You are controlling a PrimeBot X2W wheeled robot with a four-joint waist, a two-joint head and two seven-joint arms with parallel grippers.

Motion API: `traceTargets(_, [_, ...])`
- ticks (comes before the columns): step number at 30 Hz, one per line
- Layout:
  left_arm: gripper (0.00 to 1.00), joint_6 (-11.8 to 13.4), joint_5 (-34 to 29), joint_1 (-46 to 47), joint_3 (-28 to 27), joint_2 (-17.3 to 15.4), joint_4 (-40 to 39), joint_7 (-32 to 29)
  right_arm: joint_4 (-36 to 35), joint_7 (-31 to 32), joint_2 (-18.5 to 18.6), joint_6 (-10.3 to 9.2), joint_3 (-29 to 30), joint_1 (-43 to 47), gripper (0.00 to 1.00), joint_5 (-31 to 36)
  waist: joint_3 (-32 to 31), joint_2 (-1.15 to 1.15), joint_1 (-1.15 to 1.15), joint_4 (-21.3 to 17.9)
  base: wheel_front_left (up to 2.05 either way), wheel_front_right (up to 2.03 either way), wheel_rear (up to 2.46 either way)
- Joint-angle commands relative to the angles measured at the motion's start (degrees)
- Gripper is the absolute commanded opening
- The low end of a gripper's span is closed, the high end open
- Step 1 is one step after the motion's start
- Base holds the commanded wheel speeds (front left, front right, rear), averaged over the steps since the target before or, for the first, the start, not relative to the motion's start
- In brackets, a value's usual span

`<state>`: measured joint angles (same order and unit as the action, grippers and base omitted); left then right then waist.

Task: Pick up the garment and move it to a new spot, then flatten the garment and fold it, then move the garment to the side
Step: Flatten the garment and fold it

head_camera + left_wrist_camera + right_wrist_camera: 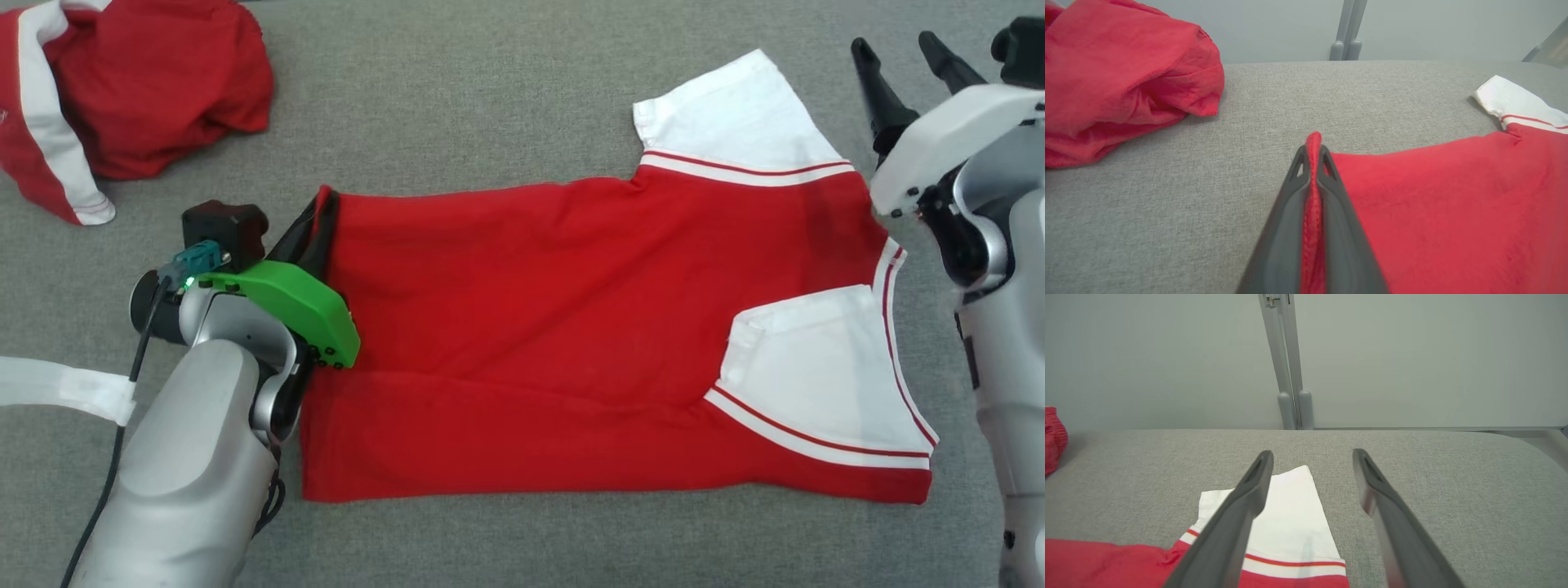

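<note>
Garment between tight left jaws

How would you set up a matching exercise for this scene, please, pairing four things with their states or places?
Column one:
1. left gripper
2. right gripper
3. flat red shirt
4. bunched red garment

Column two:
A. open, holding nothing
B. heaped at the far left of the grey surface
C. shut on a red edge
D. laid out flat in the middle

Pairs: 1-C, 2-A, 3-D, 4-B
</note>
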<state>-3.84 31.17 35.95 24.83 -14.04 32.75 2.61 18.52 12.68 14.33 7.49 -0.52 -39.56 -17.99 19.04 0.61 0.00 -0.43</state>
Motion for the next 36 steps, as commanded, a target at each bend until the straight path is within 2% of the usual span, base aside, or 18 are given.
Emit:
traceTargets(1, [0.0,0.3,-0.3,1.5,0.3,0.6,-0.7,0.3,4.0,1.3,0.6,0.0,-0.3,-3.8,1.0,0.0,2.8,-0.61,0.0,2.8,0.0,0.0,0.0])
traceTargets(5, [0.0,0.4,-0.7,3.4,1.2,2.0,-2.1,0.7,13.6,3.1,1.1,0.0,-0.4,-11.6,1.0,0.9,5.9,-0.61,0.0,5.3,0.0,0.0,0.0])
traceTargets(16, [0.0,0.4,-1.1,6.3,2.4,3.7,-3.1,1.3,28.5,4.8,1.7,0.0,-0.5,-21.5,1.0,3.1,10.5,-0.61,0.0,8.0,0.0,0.0,0.0])
traceTargets(34, [0.0,-0.1,0.1,8.5,3.3,4.5,-0.8,2.1,40.3,4.4,2.1,-0.04,-3.6,-27.1,1.0,4.6,12.1,-0.61,0.0,8.4,0.0,0.0,0.0])
traceTargets(35, [0.0,-0.1,0.1,8.6,3.3,4.5,-0.6,2.1,40.6,4.5,2.0,-0.03,-3.8,-27.3,0.81,4.4,12.1,-0.61,0.0,8.4,0.0,0.0,0.0])
traceTargets(36, [0.0,-0.1,0.0,8.6,3.4,4.5,-0.5,2.1,41.0,4.8,2.0,-0.03,-4.1,-27.5,0.4,4.5,12.1,-0.61,0.0,8.3,0.0,0.0,0.0])
